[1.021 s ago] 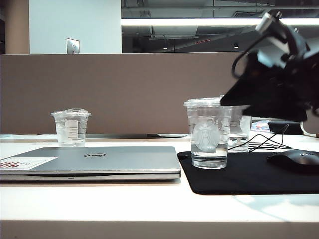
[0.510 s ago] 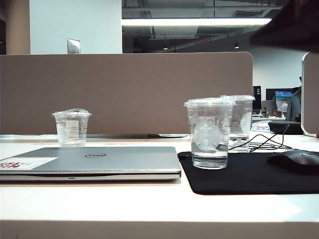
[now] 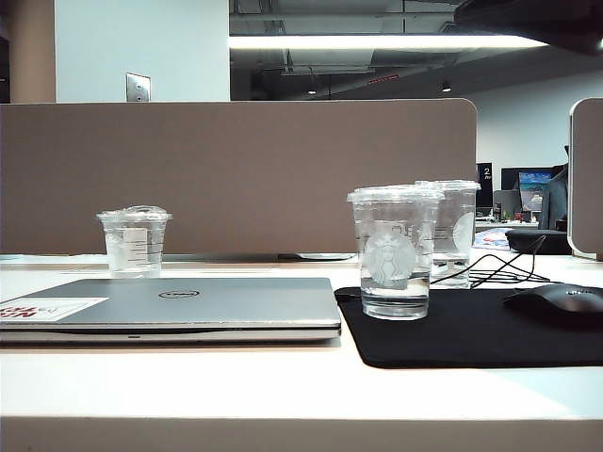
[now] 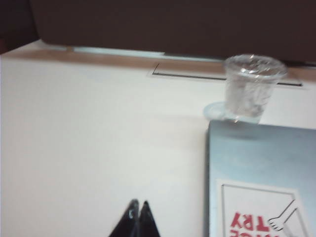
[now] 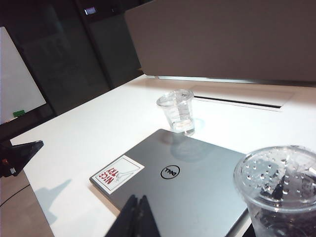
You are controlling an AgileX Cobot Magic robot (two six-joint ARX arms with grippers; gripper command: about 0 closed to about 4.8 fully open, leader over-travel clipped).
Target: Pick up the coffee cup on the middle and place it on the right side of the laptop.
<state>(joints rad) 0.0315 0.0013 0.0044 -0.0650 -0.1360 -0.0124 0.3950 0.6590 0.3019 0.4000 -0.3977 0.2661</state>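
1. The coffee cup (image 3: 395,252) stands upright on the black mouse pad (image 3: 471,330), just to the right of the laptop (image 3: 179,306) and near the front of the table (image 3: 283,386). Nothing holds it. Judging by this placement, the task looks essentially done.
2. The laptop lies closed and flat, its sticker (image 3: 49,308) at the front left corner. A black mouse (image 3: 556,303) rests on the pad, well right of the coffee cup.
3. The right gripper (image 5: 137,217) hangs above the laptop's near edge with its jaws pressed together and empty; the coffee cup's lid (image 5: 276,173) sits close beside it in the right wrist view. In the exterior view only a dark part of an arm shows at the top right corner.
4. The left gripper (image 4: 138,220) hovers over bare table left of the laptop, jaws closed on nothing.
5. Farther back, a taller clear cup (image 3: 457,231) stands just behind the coffee cup.
6. The short dome-lidded cup (image 3: 135,241) stands behind the laptop's far left corner, in front of the brown partition (image 3: 236,174).
7. What seems left is only for the arms to clear away.
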